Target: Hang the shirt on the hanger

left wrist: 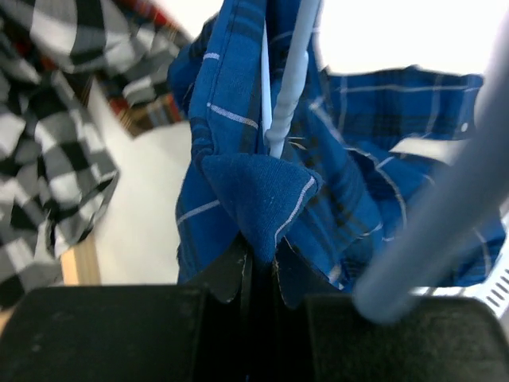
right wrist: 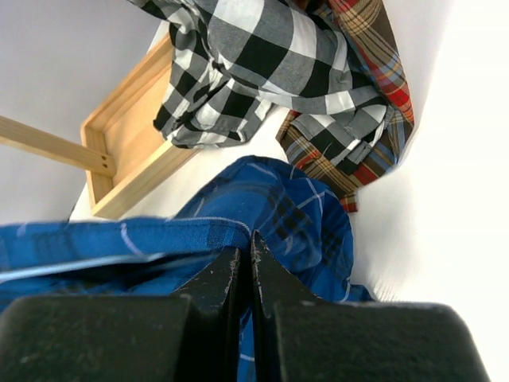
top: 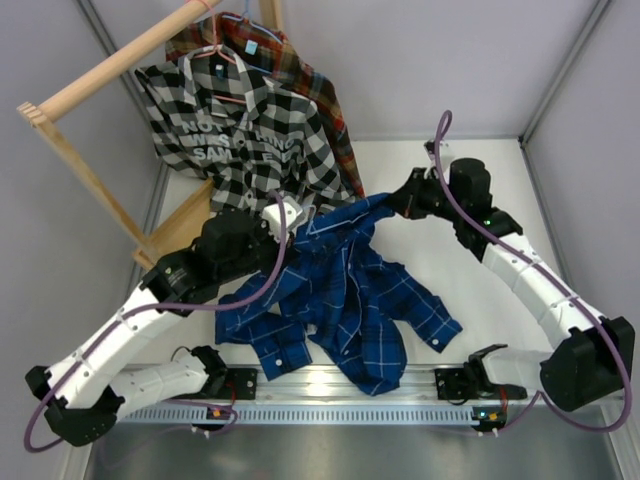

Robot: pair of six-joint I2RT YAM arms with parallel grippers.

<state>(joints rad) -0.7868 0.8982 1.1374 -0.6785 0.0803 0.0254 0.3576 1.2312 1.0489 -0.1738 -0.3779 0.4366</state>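
Note:
The dark blue plaid shirt [top: 345, 290] lies bunched mid-table, its upper part lifted between both grippers. My left gripper [top: 287, 217] is shut on a fold of the shirt [left wrist: 262, 199]; the fabric peak sticks up out of the closed jaws. The light-blue wire hanger [left wrist: 290, 72] runs upright inside the shirt just beyond that fold. I cannot make the hanger out in the top view. My right gripper [top: 397, 203] is shut on a hem edge of the shirt [right wrist: 159, 235], which stretches left from the jaws.
A wooden rack [top: 110, 65] stands at the back left. A black-and-white checked shirt [top: 245, 130] and a red-brown plaid shirt [top: 325, 95] hang on it, close behind the left gripper. A metal rail [top: 330, 385] runs along the near edge. The hanger's blurred hook reaches into the left wrist view.

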